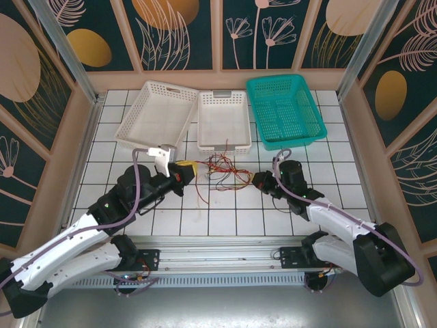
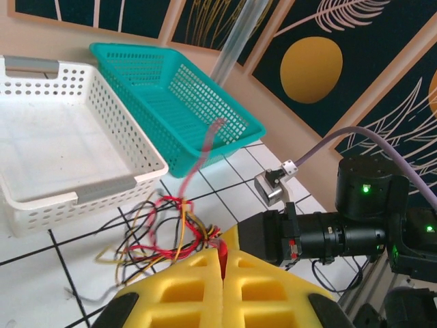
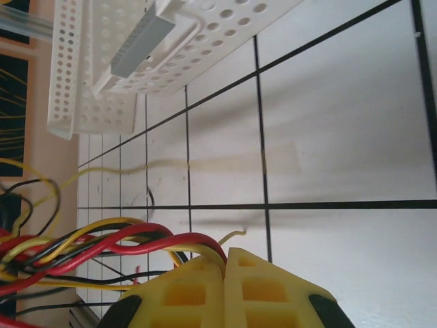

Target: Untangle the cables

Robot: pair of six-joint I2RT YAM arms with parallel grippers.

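The cables (image 1: pixel 220 174), a tangle of thin red, black and yellow wires, hang stretched between my two grippers over the middle of the tiled table. On the tangle's left end my left gripper (image 1: pixel 193 167) is shut. In the left wrist view its yellow fingers (image 2: pixel 198 287) pinch a red wire at the left gripper's tip (image 2: pixel 224 256), and the cables (image 2: pixel 164 232) fan out beyond. My right gripper (image 1: pixel 254 180) is shut on the right end. In the right wrist view, red, black and yellow cables (image 3: pixel 102 239) run into the right gripper's closed tip (image 3: pixel 225 256).
Three baskets stand at the back: a tilted white basket (image 1: pixel 156 113), a second white basket (image 1: pixel 223 119) and a teal basket (image 1: pixel 285 109). The right arm's black wrist (image 2: pixel 341 232) lies close beyond the left fingers. Patterned walls enclose the table.
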